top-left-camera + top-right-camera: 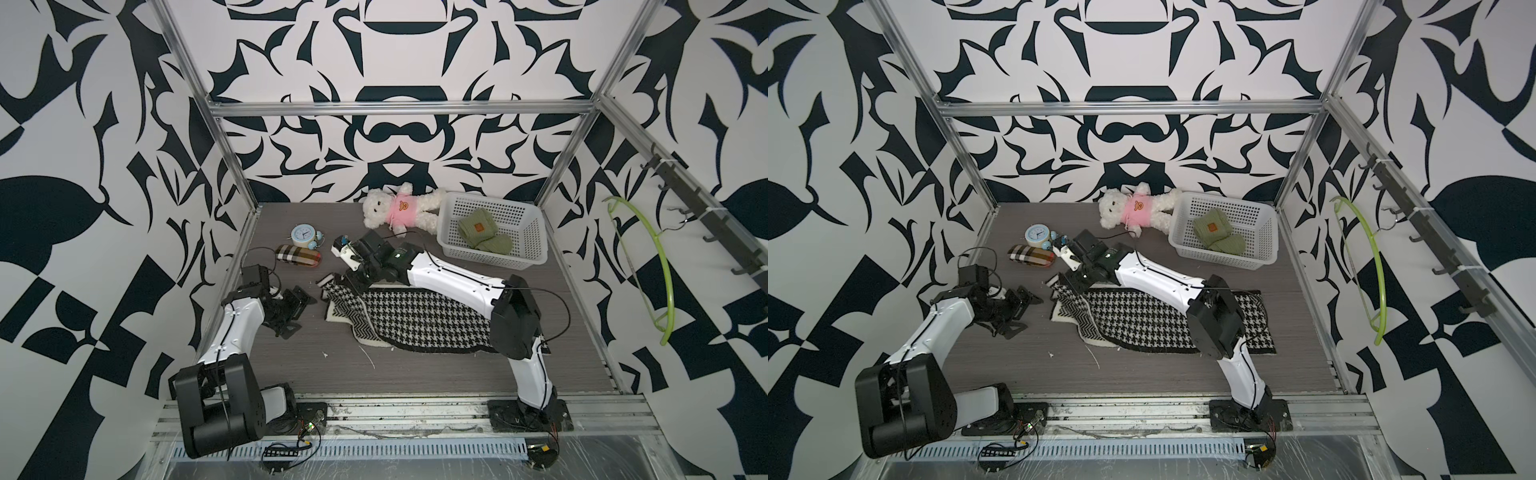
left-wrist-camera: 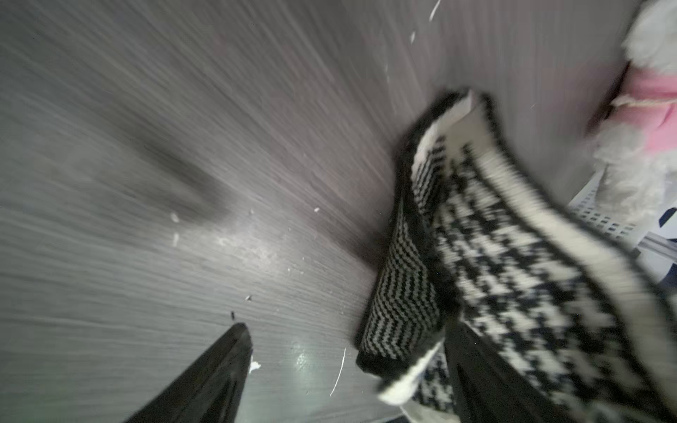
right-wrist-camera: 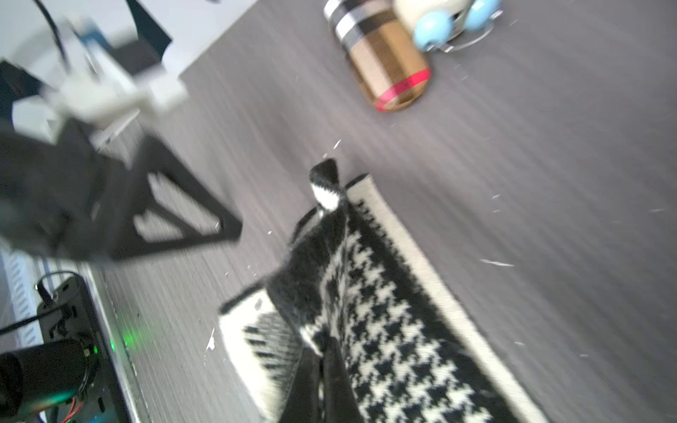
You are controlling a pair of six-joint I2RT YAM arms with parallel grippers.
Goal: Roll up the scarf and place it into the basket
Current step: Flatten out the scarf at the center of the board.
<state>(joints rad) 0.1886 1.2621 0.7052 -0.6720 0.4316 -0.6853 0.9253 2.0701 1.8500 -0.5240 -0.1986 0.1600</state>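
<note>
Black-and-white houndstooth knit scarf [image 1: 415, 316] lies mostly flat on the grey wood-grain bench [image 1: 395, 374], not rolled yet and well apart from the basket. Right tool [image 3: 322, 351] is closed narrow, pinching a raised fold at the scarf's end. Left tool [image 1: 297, 313] is spread wide just beside that end and holds nothing.

Risks:
- The pinch takes only a thin fold, so it may slip out.
- A one-sided pull would likely skew or loosen the roll.
- The right arm lies over the scarf and could drag it.

White plastic perforated basket [image 1: 498, 258] sits far right and holds an olive-green knit item [image 1: 478, 228], so a bulky roll may fit badly. White teddy bear in a pink shirt [image 1: 399, 210] lies just beside the basket.
</note>
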